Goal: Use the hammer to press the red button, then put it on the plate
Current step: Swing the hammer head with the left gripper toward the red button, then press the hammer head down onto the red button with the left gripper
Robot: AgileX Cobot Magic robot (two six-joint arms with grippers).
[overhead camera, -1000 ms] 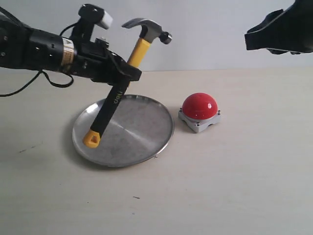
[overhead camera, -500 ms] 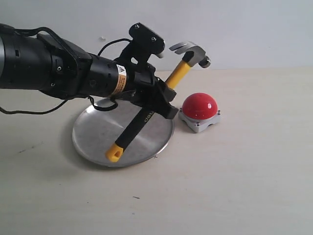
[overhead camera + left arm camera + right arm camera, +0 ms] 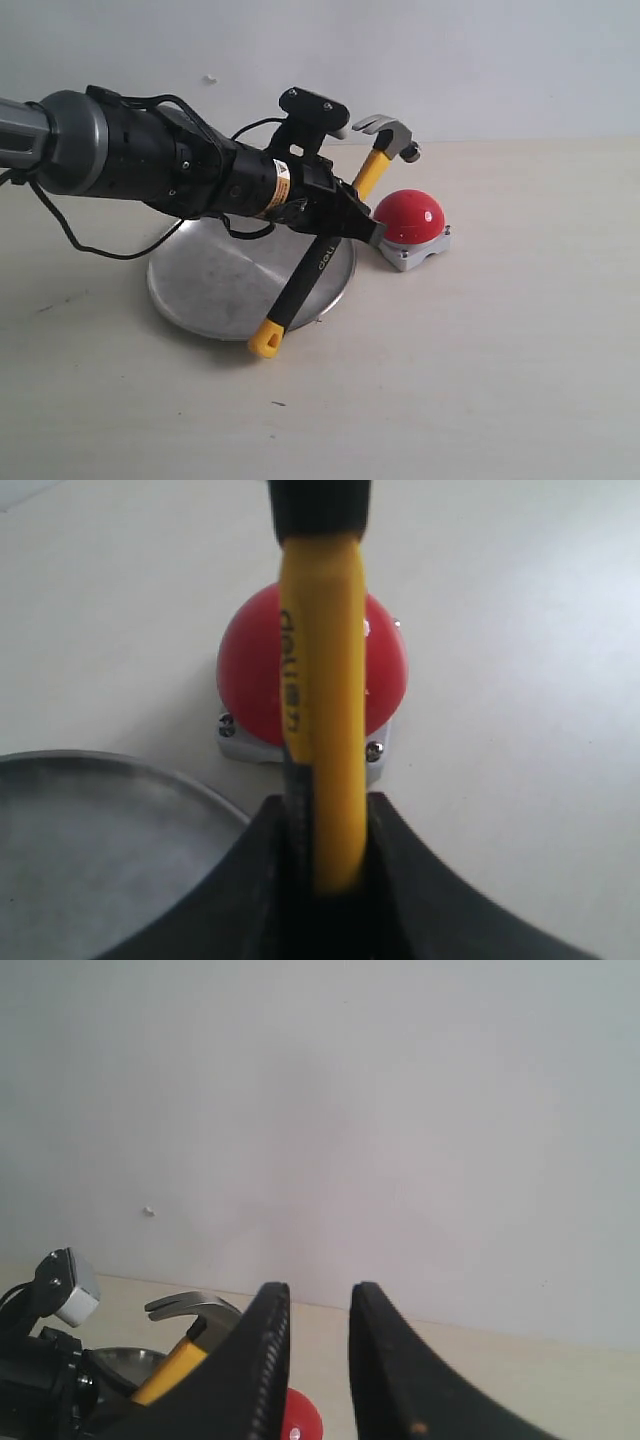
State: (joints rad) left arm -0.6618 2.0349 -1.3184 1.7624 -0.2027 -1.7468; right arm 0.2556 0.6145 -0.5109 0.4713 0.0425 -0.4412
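From my end, the left gripper (image 3: 345,225) is clamped on the hammer (image 3: 315,268), pinching the handle near its middle where black meets yellow. The hammer sits at a slant: its dark head is up above the red button (image 3: 408,217) with clear air between them, and its yellow loop is down low by the near rim of the plate (image 3: 220,280) (I cannot tell whether that end touches the table (image 3: 500,350)). The button stands on the table just beside the plate, on the plate's right in the outside view. In the left wrist view the yellow handle runs straight across the red dome. The right gripper (image 3: 318,1295) is up in the air facing the wall, jaws a narrow gap apart with nothing between them
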